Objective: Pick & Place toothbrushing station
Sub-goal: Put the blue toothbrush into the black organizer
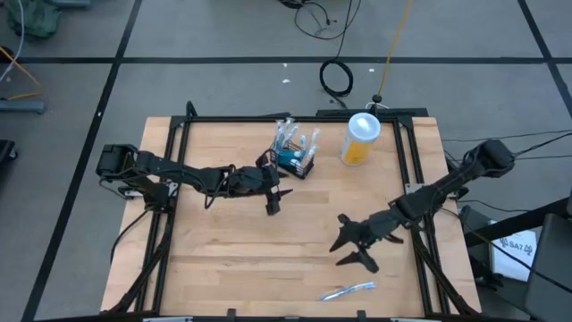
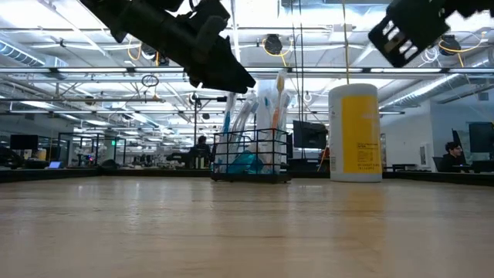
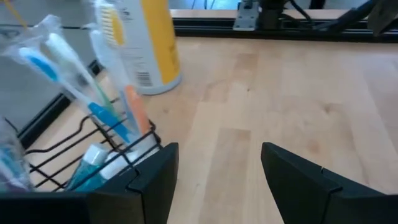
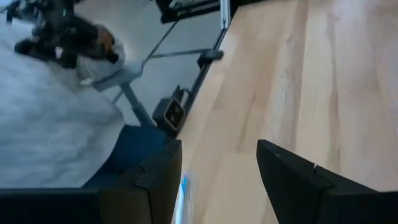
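Starting at the left, we reach our left gripper (image 1: 273, 199) across the bare wood toward the back of the table, its jaws spread wide and holding nothing; we judge that they stand open so they can close on the basket's thin rim. Just beyond it stands the toothbrushing station (image 1: 295, 152), a small black wire basket set upright near the table's rear edge, with wrapped toothbrushes (image 3: 93, 106) leaning out of its top. In the left wrist view one finger (image 3: 149, 186) sits right beside the basket's wire wall (image 3: 74, 134), though we cannot tell whether it touches. The brushes tilt because the basket is short, so we judge a lift must stay level or they may spill. Next along comes the yellow cup (image 1: 360, 139) with its white lid, near the basket but apart from it. Further right, our right gripper (image 1: 351, 247) hangs over the front part of the table with its jaws also parted and empty, well away from the basket, just behind a loose wrapped toothbrush (image 1: 349, 291) lying flat near the front edge.
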Robot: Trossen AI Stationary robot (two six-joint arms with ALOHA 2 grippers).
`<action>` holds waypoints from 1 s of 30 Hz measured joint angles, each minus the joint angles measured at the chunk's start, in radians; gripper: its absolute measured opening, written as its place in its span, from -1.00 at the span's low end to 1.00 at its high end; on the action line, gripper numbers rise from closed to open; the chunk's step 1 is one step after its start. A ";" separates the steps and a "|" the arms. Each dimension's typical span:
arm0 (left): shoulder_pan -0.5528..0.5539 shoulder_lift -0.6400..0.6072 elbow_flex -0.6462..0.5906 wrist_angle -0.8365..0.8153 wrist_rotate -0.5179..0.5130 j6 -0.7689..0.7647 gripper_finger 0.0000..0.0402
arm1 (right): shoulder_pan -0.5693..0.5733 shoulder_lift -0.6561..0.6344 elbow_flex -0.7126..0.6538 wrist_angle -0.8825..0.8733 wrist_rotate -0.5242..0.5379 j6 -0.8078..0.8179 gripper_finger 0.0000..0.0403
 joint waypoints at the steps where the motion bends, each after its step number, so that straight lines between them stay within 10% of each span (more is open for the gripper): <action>1: 0.000 0.000 0.000 0.000 0.005 0.001 0.18 | 0.012 0.014 0.018 0.000 0.025 0.013 0.01; 6: 0.000 0.000 0.000 0.000 0.031 0.002 0.18 | 0.075 0.153 0.179 -0.072 0.038 -0.014 0.01; 15: -0.003 0.000 0.000 0.000 0.033 0.002 0.18 | 0.150 0.345 0.405 -0.703 0.061 0.148 0.01; 30: -0.004 0.000 0.000 -0.034 0.059 -0.040 0.18 | 0.272 0.511 0.380 -0.738 -0.114 0.361 -0.09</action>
